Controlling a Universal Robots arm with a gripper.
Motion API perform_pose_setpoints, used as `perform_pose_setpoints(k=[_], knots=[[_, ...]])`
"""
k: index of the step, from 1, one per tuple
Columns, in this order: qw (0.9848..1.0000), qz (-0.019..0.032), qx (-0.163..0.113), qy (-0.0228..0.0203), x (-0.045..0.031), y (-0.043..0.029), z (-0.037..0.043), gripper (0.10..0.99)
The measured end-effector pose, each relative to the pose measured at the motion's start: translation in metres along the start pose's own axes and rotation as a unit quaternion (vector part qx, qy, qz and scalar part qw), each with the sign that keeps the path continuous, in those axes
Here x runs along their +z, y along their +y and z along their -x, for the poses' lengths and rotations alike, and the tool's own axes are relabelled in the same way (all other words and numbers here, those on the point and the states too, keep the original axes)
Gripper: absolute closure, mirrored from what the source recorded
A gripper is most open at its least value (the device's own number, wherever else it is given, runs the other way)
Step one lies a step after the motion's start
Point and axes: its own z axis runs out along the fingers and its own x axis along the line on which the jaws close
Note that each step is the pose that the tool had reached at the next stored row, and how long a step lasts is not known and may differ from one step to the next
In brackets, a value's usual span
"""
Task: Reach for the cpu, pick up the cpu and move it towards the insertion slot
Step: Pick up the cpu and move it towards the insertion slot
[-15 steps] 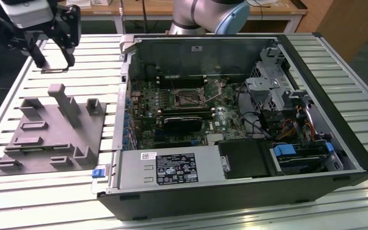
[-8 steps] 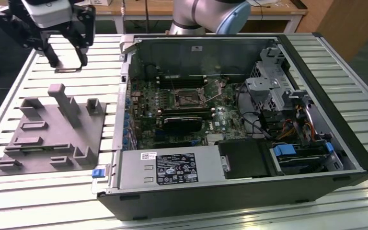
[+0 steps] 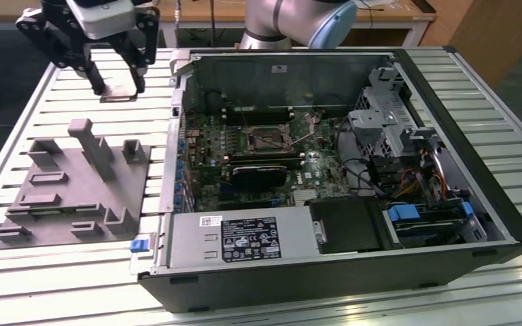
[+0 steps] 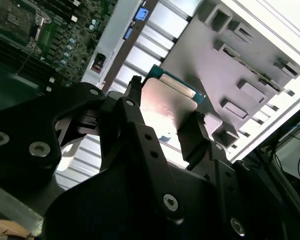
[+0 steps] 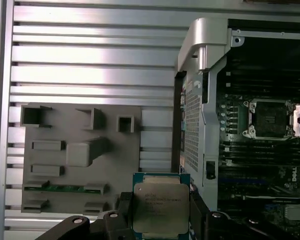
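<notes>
A slatted aluminium table [image 3: 52,272] carries everything — its ribbed metal strips run across the whole top. On it, toward the exterior view's left, lies a flat grey plastic fixture plate [image 3: 71,190] with raised blocks and one tall post. Just beside that plate, toward the exterior view's right, an open black computer case [image 3: 478,197] rests on its side — motherboard facing up.

The cpu [image 5: 160,207] is a flat square chip with a silvery-grey metal top and a greenish rim, lifted clear of the surface below and lying roughly level; in the second wrist view its shiny top [image 4: 169,102] catches the light. The insertion slot [image 3: 266,138], a square socket with a dark centre and shiny metal frame, sits on the motherboard, well apart from the chip and towards the exterior view's right.
</notes>
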Motion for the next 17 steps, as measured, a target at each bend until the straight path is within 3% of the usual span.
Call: perform_pose_setpoints(k=[17], knots=[[1.0, 0.0, 0.0, 0.0, 0.0008, -0.0007, 0.0634, 0.545]])
